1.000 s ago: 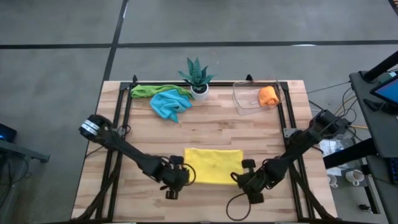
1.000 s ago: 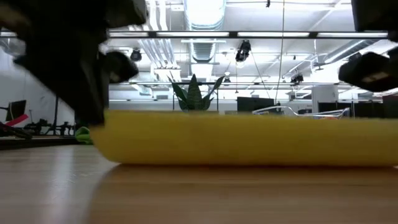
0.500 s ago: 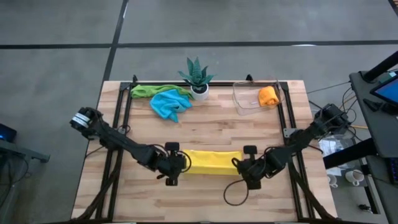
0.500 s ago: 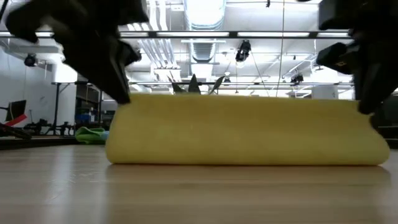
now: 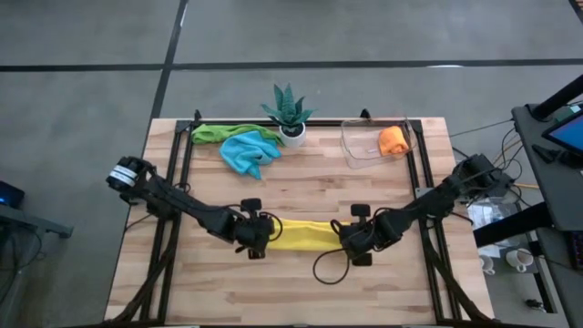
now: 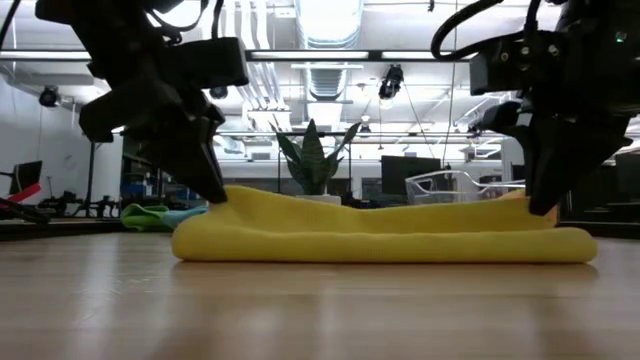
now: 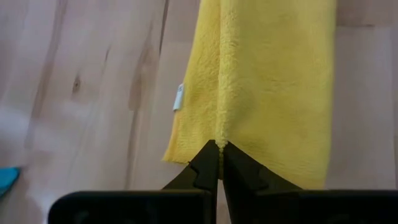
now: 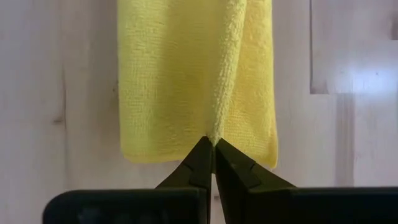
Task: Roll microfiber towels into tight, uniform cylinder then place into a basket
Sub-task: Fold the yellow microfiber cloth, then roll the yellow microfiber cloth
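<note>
High view: left gripper [image 5: 264, 233] and right gripper [image 5: 346, 239] are pinching opposite ends of folded yellow towel [image 5: 305, 234]; potted plant [image 5: 290, 111], basket [image 5: 369, 142] are sitting well apart behind.

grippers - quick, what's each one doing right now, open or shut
Left gripper: shut, pinching an edge of the yellow towel.
Right gripper: shut, pinching the yellow towel's opposite end.

Two black jointed arms [image 5: 187, 208] — looping cables (black) — tapering matte fingers [image 7: 205, 171].
</note>
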`<act>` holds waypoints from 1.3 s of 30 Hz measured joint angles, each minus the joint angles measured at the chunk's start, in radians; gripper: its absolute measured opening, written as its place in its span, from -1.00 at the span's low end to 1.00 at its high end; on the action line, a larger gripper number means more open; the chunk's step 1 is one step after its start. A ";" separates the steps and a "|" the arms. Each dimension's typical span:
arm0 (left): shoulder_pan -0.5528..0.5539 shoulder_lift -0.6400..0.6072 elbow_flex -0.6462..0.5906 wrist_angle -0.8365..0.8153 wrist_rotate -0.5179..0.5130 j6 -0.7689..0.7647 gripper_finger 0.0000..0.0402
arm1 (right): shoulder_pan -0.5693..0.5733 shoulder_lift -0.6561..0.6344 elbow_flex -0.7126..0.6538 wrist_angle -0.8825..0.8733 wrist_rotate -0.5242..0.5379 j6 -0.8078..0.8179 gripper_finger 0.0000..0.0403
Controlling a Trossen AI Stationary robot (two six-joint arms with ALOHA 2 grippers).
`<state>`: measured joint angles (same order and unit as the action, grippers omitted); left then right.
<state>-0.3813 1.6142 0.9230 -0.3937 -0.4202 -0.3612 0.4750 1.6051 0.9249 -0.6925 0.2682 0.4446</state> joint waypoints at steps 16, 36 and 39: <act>0.016 0.001 0.000 0.012 -0.009 0.034 -0.85 | -0.013 0.038 0.000 0.000 0.026 0.023 -0.87; 0.081 -0.087 -0.017 -0.065 -0.207 0.125 -0.16 | 0.025 -0.008 0.000 -0.182 0.232 0.246 -0.32; 0.059 -0.136 -0.090 0.048 -0.183 0.095 -0.16 | 0.058 -0.021 -0.012 -0.177 0.253 0.271 -0.32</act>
<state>-0.3220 1.4784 0.8333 -0.3454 -0.6028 -0.2666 0.5329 1.5844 0.9133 -0.8695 0.5214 0.7157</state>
